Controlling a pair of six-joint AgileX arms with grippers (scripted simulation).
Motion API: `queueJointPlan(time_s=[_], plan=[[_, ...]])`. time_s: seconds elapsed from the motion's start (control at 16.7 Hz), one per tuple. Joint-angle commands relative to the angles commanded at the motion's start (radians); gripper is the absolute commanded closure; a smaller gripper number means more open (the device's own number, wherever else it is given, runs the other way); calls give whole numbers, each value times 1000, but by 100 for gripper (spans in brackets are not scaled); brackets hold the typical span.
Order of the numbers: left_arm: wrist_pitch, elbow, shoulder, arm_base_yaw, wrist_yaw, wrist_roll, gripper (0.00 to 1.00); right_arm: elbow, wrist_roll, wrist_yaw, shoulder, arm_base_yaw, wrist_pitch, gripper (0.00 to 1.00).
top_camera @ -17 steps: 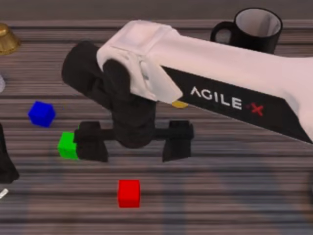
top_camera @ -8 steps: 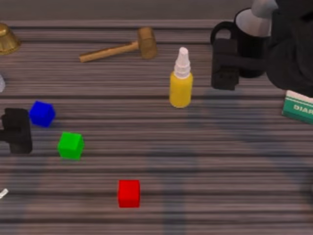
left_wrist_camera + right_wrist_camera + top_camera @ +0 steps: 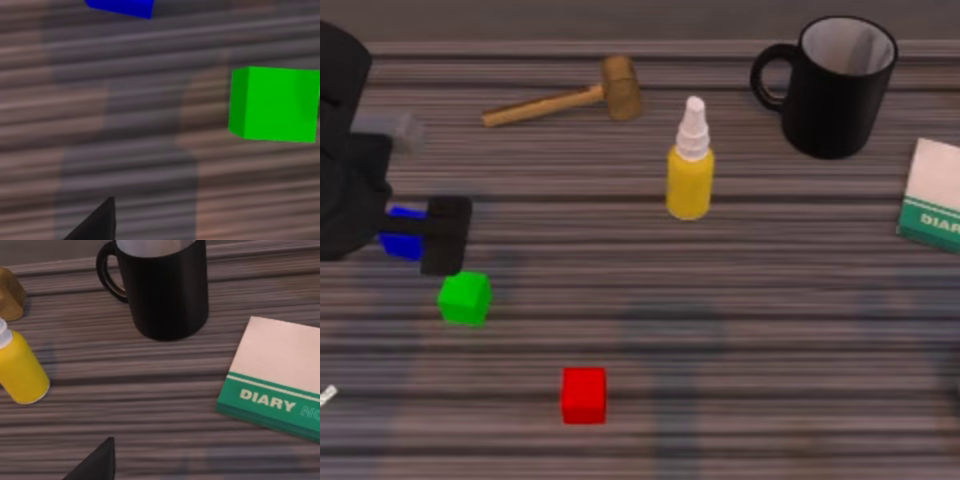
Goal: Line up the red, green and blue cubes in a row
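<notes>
Cubes, plain and glossy: blue cube (image 3: 402, 232) under left gripper (image 3: 415, 236), fingers' spread unclear, beside green cube (image 3: 465, 298).

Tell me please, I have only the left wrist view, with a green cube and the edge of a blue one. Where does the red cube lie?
Observer: In the top view the red cube lies alone near the table's front edge, to the right of the green cube.
Operator: Where is my left gripper?
Observer: The left gripper is over the blue cube at the table's left and hides part of it.
Operator: Is the right gripper close to the cubes?
Observer: No. The right gripper is outside the top view; its wrist camera faces the black mug and a diary.
</notes>
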Motion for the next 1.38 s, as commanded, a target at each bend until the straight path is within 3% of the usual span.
queueJointPlan(time_s=[0.3, 0.6, 1.08, 1.38], plan=[[-171, 238, 300, -45, 0, -17, 0, -349, -154, -78, -337, -163, 256, 0], [-253, 377, 463, -70, -2, -26, 0, -520, -223, -141, -528, -250, 417, 0], [-244, 381, 485, -68, -2, -25, 0, -531, -227, -146, -543, -256, 429, 0], [-79, 285, 550, -69, -2, -24, 0, -531, -227, -146, -543, -256, 429, 0]])
